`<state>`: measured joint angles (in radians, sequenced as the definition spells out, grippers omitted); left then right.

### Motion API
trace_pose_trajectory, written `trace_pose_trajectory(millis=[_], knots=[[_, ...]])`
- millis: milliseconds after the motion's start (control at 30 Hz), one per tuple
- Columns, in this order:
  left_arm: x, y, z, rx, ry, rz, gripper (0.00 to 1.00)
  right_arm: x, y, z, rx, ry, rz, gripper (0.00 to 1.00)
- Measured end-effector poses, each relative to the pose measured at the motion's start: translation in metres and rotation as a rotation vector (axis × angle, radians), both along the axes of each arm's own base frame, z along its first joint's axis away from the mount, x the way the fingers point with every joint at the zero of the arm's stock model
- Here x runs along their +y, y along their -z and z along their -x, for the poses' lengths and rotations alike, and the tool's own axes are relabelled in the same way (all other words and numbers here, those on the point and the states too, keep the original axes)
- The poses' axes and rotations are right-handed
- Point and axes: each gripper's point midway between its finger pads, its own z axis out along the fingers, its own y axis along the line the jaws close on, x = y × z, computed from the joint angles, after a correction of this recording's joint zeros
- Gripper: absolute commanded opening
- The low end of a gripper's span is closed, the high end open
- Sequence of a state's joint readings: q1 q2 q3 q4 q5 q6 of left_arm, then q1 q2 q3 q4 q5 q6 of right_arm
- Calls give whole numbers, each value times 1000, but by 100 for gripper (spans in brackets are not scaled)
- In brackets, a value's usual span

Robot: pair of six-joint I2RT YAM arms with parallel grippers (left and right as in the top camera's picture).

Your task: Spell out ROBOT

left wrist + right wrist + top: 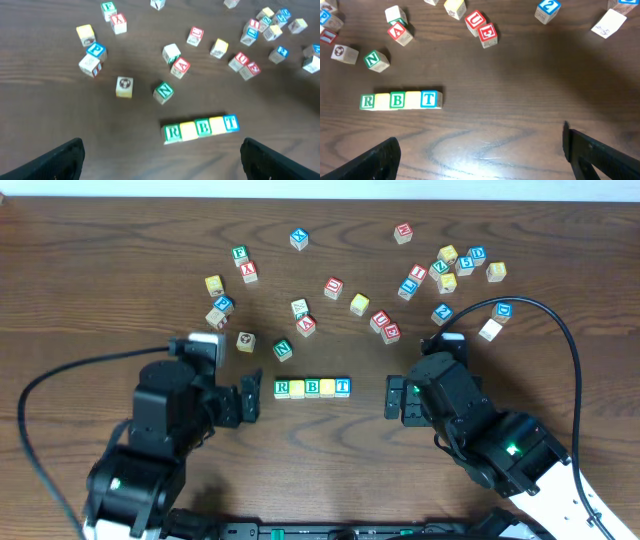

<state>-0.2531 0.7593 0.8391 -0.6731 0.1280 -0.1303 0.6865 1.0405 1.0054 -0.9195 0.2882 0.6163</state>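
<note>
Five letter cubes stand in a touching row on the wooden table. They are the green-bordered R (282, 388), a yellow-faced cube (297, 388), the green-bordered B (312, 387), a second yellow-faced cube (327, 387) and the blue-bordered T (343, 386). The left wrist view shows the row from R (172, 133) to T (230, 122), and the right wrist view from R (367, 101) to T (429, 99). My left gripper (250, 397) is open just left of the row, holding nothing. Right of the row, a short gap away, my right gripper (392, 398) is open and empty.
Loose cubes lie scattered behind the row: a green N cube (283, 350), a red A cube (306, 326), red U and E cubes (385, 327), and a cluster at the back right (455, 265). A black cable (560, 330) arcs over the right side.
</note>
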Motion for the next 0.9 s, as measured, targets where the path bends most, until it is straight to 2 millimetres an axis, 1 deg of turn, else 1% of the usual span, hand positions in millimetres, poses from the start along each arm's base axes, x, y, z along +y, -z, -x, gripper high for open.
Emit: trace_pose_trajectory(millis=[100,200,300,400,467,667,733,900], knots=[[4,-10,14,-51,0,13,98,0,0,0,0,0,0,99],[8,-20,31,-138,0,36,98,0,0,0,0,0,0,99],[13,-25,48,-225,-5,58,98,0,0,0,0,0,0,99],[21,-28,55,-335,-32,81,98,0,0,0,0,0,0,99],[25,-31,55,-415,-52,96,98,0,0,0,0,0,0,99],[30,-48,42,-703,-85,150,98,0,0,0,0,-1,0,99],[31,-47,35,-753,-94,156,98,0,0,0,0,0,0,99],[38,-34,19,-842,-129,158,98,0,0,0,0,0,0,99]])
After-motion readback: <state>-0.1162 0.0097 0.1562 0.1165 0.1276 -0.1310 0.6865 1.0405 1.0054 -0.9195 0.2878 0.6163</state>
